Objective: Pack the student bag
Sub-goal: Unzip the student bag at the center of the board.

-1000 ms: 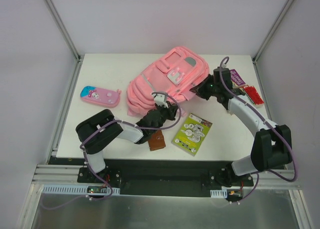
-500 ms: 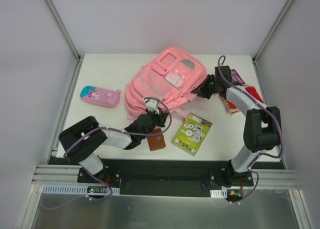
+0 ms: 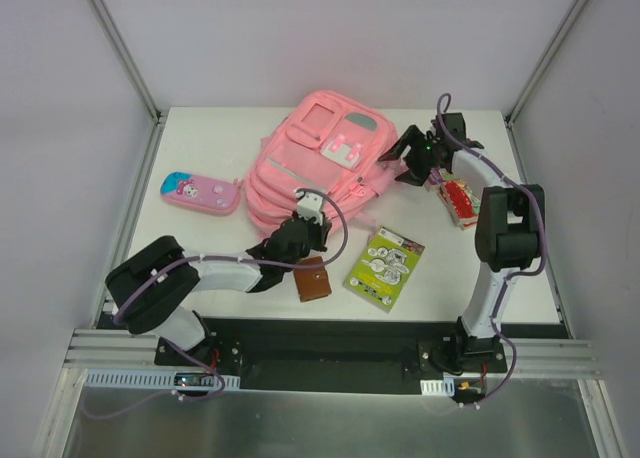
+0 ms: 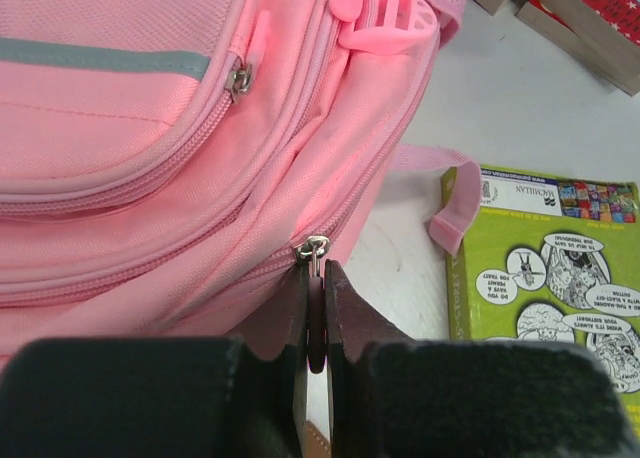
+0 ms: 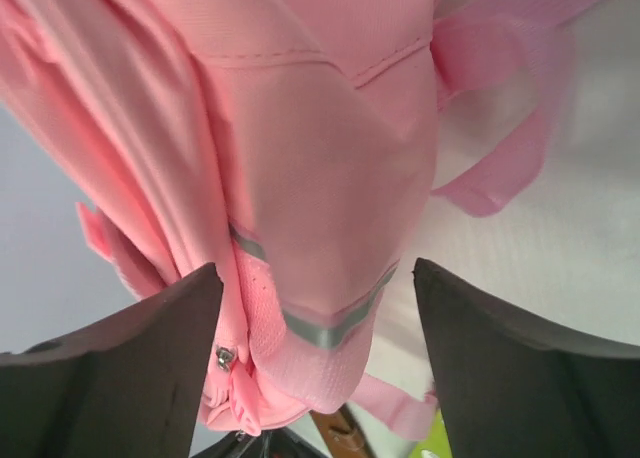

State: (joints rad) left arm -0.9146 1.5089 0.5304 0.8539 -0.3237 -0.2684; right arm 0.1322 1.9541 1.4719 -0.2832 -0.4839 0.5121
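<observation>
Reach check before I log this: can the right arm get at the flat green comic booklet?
Probably yes: the right gripper is open and empty beside the pink fabric backpack; the green comic booklet lies in the open on the table.

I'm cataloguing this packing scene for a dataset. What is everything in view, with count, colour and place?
student bag: 1, pink, lying at the table's middle back
zipper pull: 1, dark tab on a metal slider, bag's near side
pencil case: 1, pink with a blue end, left of the bag
wallet-like pouch: 1, brown, near edge, in front of the bag
booklet: 1, green with cartoon drawings, right of the pouch
books or boxes: count unclear, red and white, right side of the table
table: 1, white
left fingers: 2, black, shut on the zipper pull
right fingers: 2, black, open, at the bag's right side
</observation>
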